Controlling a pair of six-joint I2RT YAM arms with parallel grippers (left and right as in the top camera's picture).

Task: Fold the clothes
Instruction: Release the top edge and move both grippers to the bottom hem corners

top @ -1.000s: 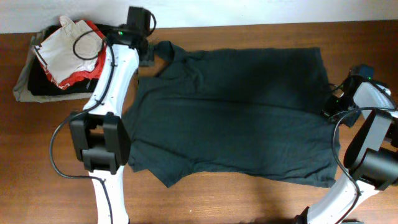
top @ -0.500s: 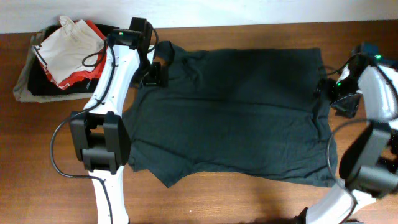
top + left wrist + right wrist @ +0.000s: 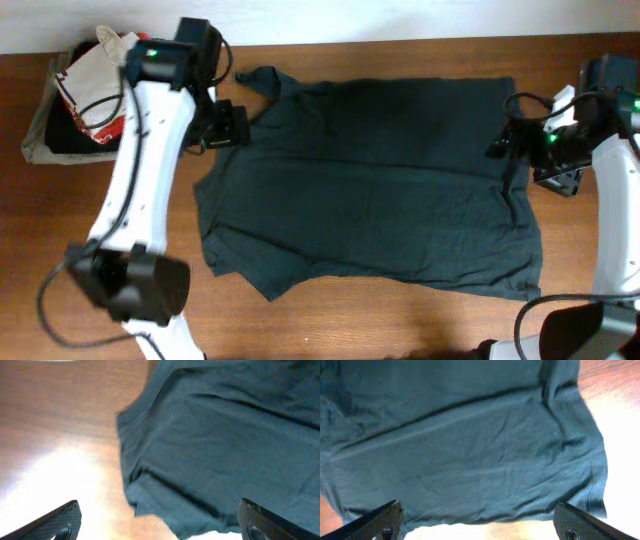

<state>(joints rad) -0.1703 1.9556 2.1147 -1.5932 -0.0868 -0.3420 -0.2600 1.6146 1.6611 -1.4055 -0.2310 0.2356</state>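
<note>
The dark T-shirt (image 3: 370, 185) lies spread out flat in the middle of the frame, on the brown wooden table (image 3: 400, 325). It has some soft wrinkles. One sleeve (image 3: 262, 82) sticks out at the upper left of the shirt, and another is at the lower left.

The left gripper (image 3: 230, 125) hangs over the upper left part of the shirt, close to its edge. Its two fingers (image 3: 62, 520) stand wide apart and hold nothing.

The right gripper (image 3: 507, 140) hangs over the right edge of the shirt, toward the upper right of the frame. Its fingers (image 3: 385, 520) are wide apart too, with only the shirt below them.

In the upper left corner of the frame sits a small pile of other clothes. A white one with red trim (image 3: 95, 75) is on top, and a grey-brown one (image 3: 38, 140) lies under it. The pile is apart from the shirt.
</note>
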